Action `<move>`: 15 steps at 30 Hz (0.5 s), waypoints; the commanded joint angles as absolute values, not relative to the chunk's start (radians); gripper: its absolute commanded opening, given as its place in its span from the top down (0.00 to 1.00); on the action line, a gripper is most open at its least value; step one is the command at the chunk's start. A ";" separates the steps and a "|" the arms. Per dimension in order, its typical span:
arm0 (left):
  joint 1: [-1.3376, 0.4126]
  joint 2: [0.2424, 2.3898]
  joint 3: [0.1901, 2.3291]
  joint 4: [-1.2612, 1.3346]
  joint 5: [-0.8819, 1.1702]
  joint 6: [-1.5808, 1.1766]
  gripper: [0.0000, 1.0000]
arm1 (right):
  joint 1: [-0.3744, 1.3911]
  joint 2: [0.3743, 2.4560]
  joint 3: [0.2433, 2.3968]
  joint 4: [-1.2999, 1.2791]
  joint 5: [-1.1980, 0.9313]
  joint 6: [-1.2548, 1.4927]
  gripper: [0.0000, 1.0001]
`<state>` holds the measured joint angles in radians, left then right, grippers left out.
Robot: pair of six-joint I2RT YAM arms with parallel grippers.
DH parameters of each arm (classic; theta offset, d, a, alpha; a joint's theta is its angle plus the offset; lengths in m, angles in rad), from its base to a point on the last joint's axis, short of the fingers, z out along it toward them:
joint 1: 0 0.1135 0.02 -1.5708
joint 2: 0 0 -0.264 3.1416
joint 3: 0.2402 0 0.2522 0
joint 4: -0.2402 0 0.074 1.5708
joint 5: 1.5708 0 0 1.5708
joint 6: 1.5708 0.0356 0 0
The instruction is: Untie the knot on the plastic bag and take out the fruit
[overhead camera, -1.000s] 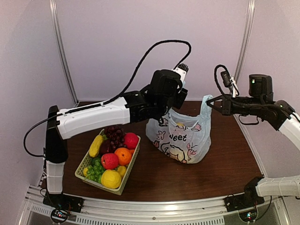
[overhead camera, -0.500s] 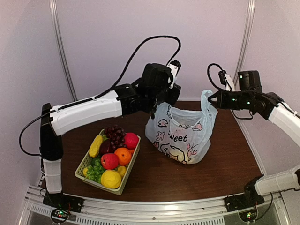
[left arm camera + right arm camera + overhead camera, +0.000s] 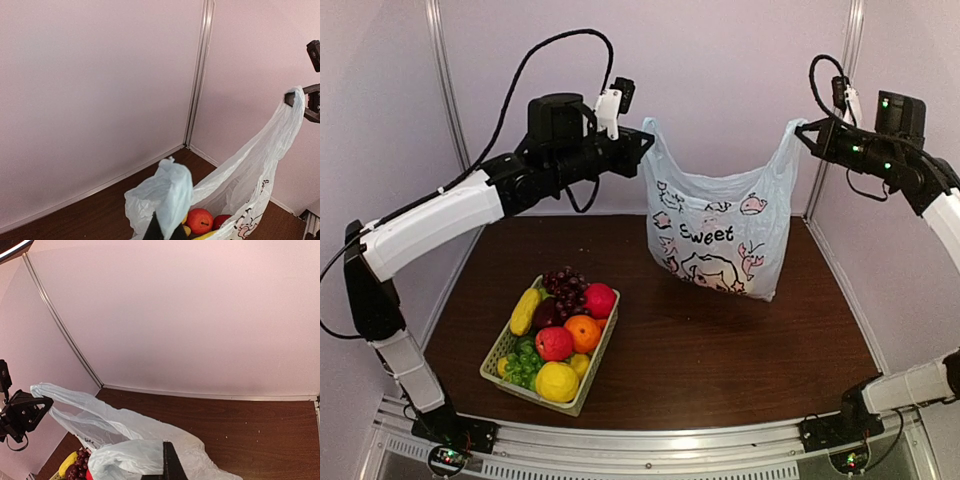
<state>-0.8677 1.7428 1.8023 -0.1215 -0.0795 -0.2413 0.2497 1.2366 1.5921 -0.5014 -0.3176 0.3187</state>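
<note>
The pale blue plastic bag point(image 3: 720, 235), printed "Sweet", hangs stretched between both grippers, its mouth pulled wide. My left gripper point(image 3: 645, 142) is shut on the bag's left handle point(image 3: 170, 192). My right gripper point(image 3: 801, 130) is shut on the right handle point(image 3: 132, 457). The two handles are apart and no knot shows. In the left wrist view, fruit lies inside the bag: a red apple point(image 3: 200, 220), another red piece point(image 3: 220, 220) and a yellow edge point(image 3: 205, 235). I cannot tell whether the bag's bottom touches the table.
A green basket point(image 3: 500, 352) of fruit, with grapes, an orange, apples and a lemon, stands at the front left of the brown table point(image 3: 720, 360). Pink walls close the back and both sides, near both raised arms.
Both grippers have risen and moved apart, the left one far to the left. The bag went up with them and is now stretched wide and taut.
</note>
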 commanded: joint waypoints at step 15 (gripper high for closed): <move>-0.869 1.472 1.091 0.160 -0.025 -0.457 1.00 | 0.675 0.829 0.785 -0.417 -0.508 0.535 0.97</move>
<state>-0.8696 1.5368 1.0954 0.0700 -0.0296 -0.4030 0.6022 0.8242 0.7399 -0.4320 -0.5453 0.4999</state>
